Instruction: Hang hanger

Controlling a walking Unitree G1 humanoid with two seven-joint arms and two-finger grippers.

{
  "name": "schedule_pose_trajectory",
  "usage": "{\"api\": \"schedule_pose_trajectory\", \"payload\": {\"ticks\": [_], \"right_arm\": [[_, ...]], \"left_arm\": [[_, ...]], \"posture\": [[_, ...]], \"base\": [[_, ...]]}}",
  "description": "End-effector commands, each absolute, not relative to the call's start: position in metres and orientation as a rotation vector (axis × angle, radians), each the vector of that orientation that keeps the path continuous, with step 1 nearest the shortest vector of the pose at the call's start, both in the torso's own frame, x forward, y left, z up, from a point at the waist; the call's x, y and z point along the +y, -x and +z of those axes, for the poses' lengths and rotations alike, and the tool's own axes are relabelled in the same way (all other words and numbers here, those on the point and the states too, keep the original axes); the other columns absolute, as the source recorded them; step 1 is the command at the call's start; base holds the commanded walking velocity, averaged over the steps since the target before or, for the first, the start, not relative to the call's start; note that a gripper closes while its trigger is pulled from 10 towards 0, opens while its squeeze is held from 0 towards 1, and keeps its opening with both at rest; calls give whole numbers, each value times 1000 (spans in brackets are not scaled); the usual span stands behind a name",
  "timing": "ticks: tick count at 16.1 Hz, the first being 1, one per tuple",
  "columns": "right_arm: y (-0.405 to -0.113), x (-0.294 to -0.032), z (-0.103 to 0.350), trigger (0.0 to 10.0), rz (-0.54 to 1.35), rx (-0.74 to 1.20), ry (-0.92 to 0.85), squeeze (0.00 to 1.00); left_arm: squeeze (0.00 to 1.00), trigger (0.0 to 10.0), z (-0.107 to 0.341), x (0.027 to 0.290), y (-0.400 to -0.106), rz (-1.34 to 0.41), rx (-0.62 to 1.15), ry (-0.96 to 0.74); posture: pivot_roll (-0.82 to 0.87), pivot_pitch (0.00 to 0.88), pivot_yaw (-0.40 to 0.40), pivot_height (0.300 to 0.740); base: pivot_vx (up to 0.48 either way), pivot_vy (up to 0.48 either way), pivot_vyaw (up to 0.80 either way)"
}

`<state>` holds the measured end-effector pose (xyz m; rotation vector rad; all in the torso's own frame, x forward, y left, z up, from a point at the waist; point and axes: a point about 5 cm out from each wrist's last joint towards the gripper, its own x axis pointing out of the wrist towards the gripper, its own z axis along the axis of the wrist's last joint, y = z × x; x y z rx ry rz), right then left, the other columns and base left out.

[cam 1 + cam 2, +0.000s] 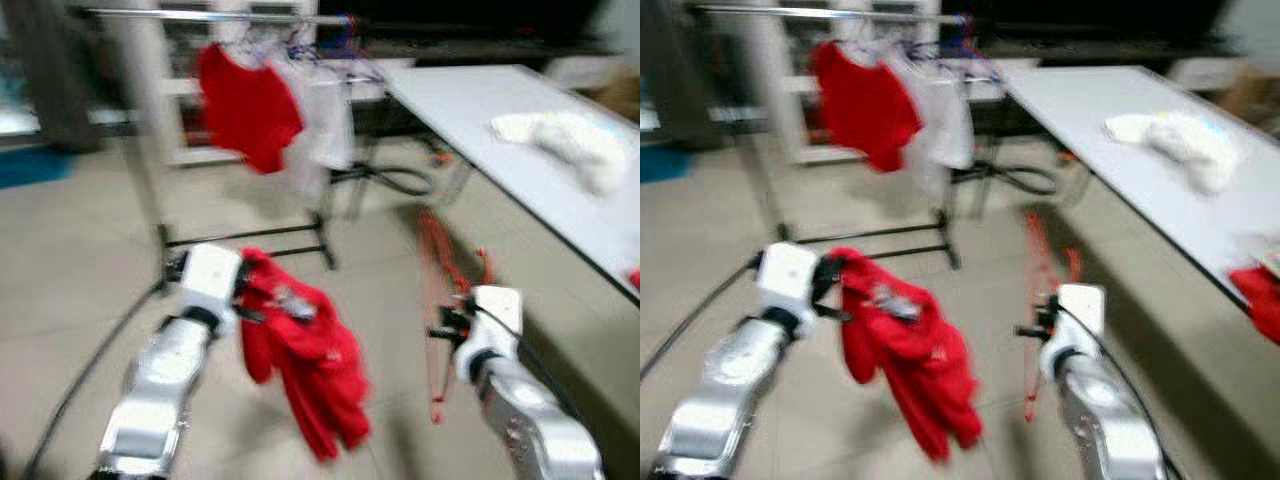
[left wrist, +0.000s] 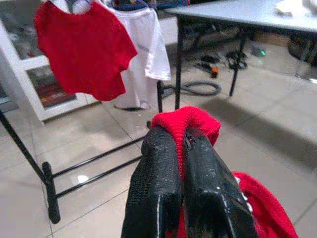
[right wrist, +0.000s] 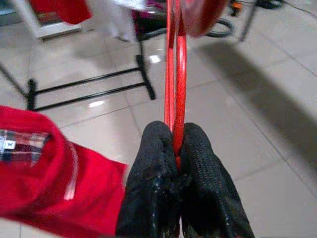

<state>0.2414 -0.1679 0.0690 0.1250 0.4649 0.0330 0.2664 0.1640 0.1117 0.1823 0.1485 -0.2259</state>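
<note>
left gripper pinching red garment | right gripper clamped on red hanger | clothes rack ahead | table on right

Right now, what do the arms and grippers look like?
Both arms are silver with white blocks at the wrists and dark joints. The left gripper and right gripper each have two long black fingers with a fine knurled texture. A thin dark cable runs along the right arm.
</note>
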Motion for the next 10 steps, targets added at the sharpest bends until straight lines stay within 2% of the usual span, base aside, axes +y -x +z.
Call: {"api": "schedule_pose_trajectory", "payload": {"ticks": [1,10], "right_arm": [[-243,-178,72,10000,-3,461,-119,0],[-238,-188,65,10000,-137,488,-199,0]], "left_arm": [[0,10000,121,159,-270,-237,108,-189],[0,10000,124,155,-277,-297,109,-219]], "posture": [[118,0,-85,740],[115,0,-41,740]], "base": [[0,480,-800],[0,480,-800]]}}
